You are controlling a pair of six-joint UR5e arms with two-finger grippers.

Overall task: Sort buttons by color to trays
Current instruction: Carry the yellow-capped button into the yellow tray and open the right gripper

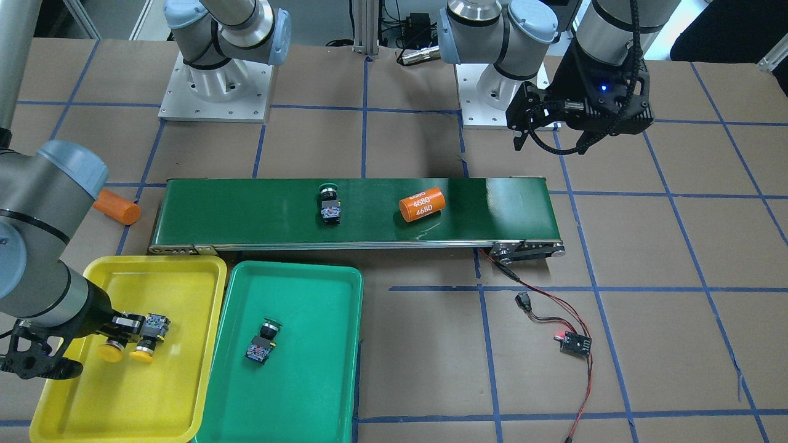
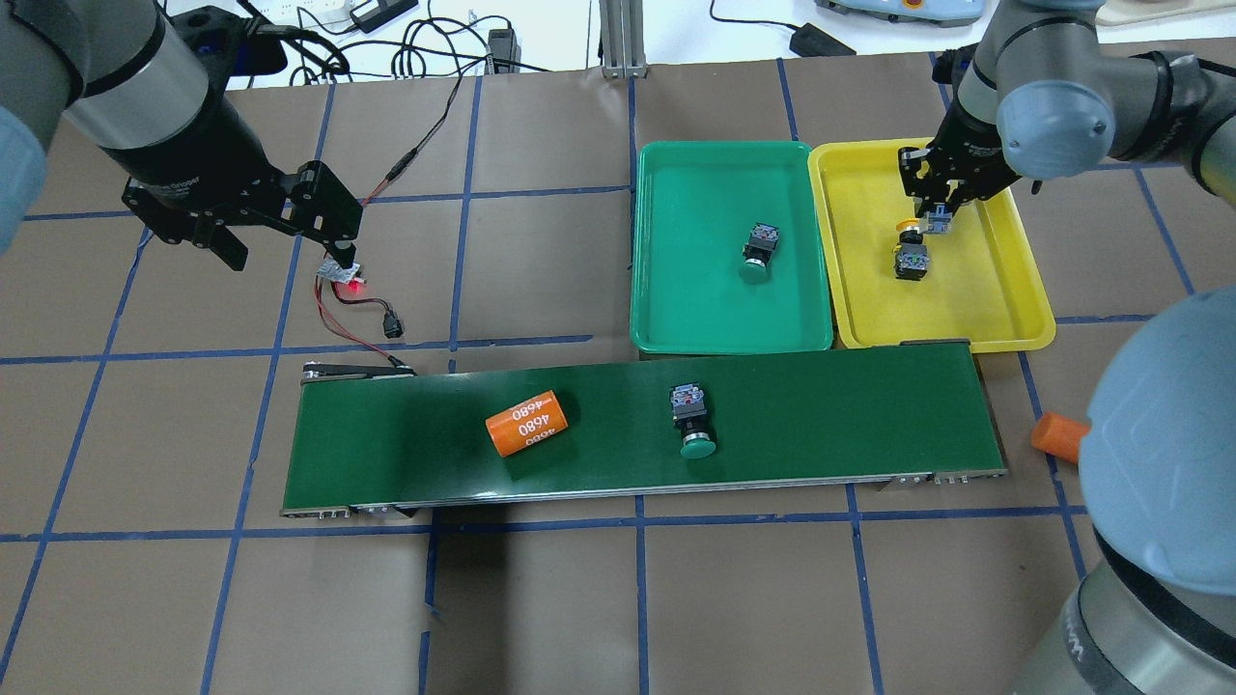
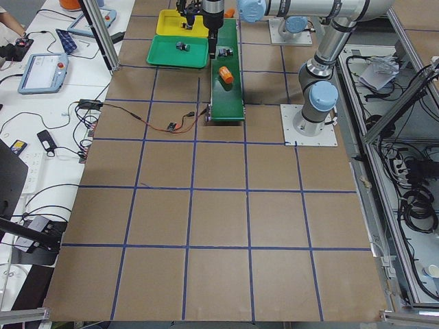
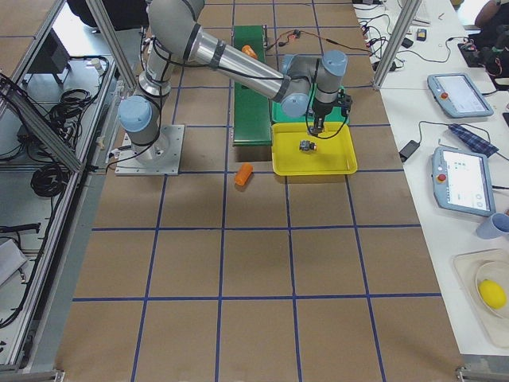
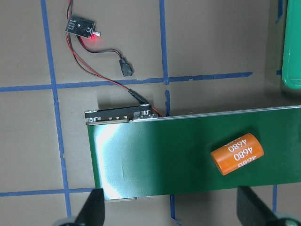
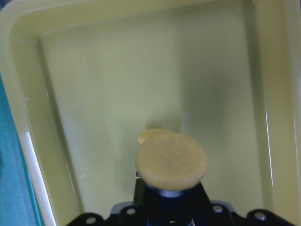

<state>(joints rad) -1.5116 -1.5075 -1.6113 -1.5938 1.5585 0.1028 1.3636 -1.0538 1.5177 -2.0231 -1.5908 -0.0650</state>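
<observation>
The right gripper (image 1: pixel 126 326) was black, and the held button (image 1: pixel 109 352) between its fingers had a yellow cap on a black body. The second button (image 1: pixel 151 337) just beside the fingers matched, with a grey-blue block. Under the fingers spread the yellow tray (image 1: pixel 123 400), next to it the green tray (image 1: pixel 308 381). Well away from them were a dark green belt (image 1: pixel 246 212), a green-capped button (image 1: pixel 330 205) and an orange cylinder (image 1: pixel 422 203) lettered white.

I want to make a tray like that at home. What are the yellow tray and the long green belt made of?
The yellow tray looks like smooth, glossy plastic: light glints along its rounded rim. The long green belt seems rubbery or vinyl, with a soft sheen, a pale reflection near its end. Neither is certain.
</observation>
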